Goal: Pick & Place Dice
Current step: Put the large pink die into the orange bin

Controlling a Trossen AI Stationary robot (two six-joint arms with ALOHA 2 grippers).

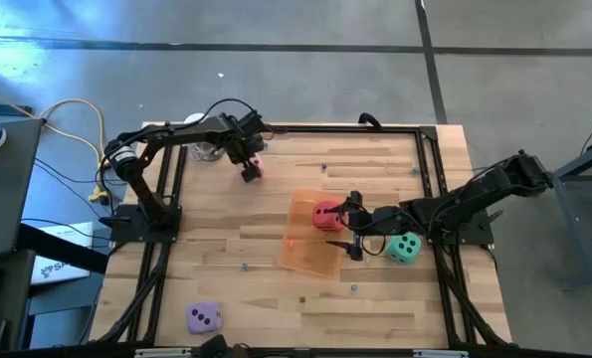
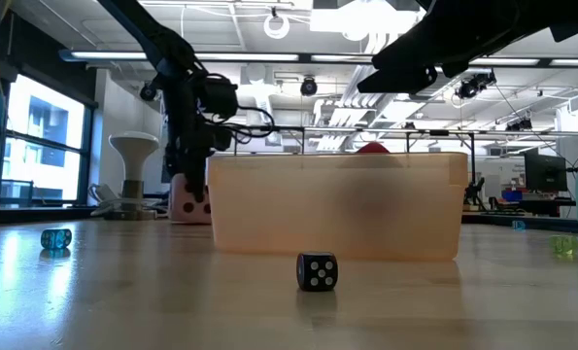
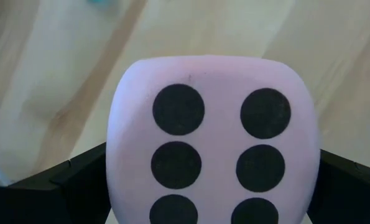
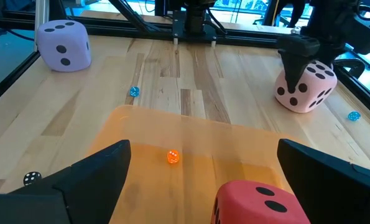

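Observation:
The pink die (image 1: pixel 254 170) sits on the table near its far edge, six pips up (image 3: pixel 212 149). My left gripper (image 1: pixel 248 159) is open and comes down over it, one finger on each side. The red die (image 1: pixel 326 215) lies in the translucent orange tray (image 1: pixel 305 249) at mid-table. My right gripper (image 1: pixel 347 227) is open and hovers just right of the red die (image 4: pixel 262 202), touching nothing. The teal die (image 1: pixel 404 248) rests on the table right of the tray. The purple die (image 1: pixel 204 318) stands near the near-left corner. My left gripper points down over the pink die, its fingers (image 3: pixel 79 183) close beside two opposite side faces (image 3: pixel 119 186). I cannot tell whether they touch. The die rests with its bottom face on the table (image 4: pixel 296 102).
Small dice lie scattered about: a black one (image 2: pixel 317 271) near the table's near edge, a blue one (image 4: pixel 134 91), another blue one (image 4: pixel 354 116), and an orange one (image 4: pixel 172 157) inside the tray. A black frame (image 1: pixel 430 179) borders the work area. Bare wood lies left of the tray.

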